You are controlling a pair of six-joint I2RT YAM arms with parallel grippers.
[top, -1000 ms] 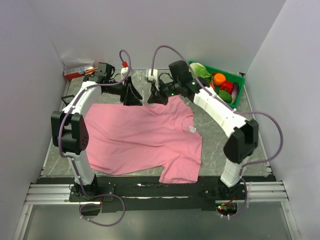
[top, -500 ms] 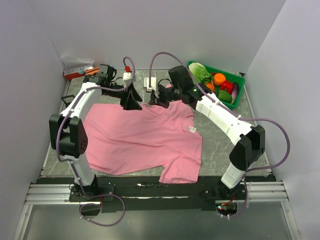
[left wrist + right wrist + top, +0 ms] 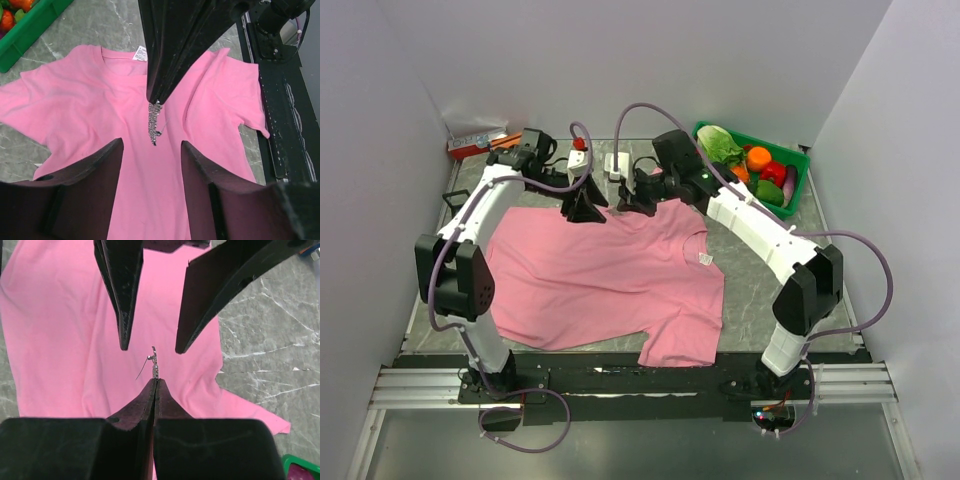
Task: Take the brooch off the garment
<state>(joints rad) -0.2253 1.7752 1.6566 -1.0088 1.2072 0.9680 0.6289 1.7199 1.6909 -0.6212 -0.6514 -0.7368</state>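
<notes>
Both arms reach forward from their bases and bend inward, their wrists close together. The left gripper points nearly level with its fingers spread apart. The right gripper faces it, fingers pressed tight together, pinching the brooch at their tips.

Dangling brooch and right tool sit just beyond the fingertips of left tool

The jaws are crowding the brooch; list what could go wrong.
The brooch hangs from the shut right jaws by one end only; a jolt could drop it onto the garment. Its pin sticks out loose and might snag the cloth. The open left jaws are close by; closing off-centre could knock it free.
</notes>
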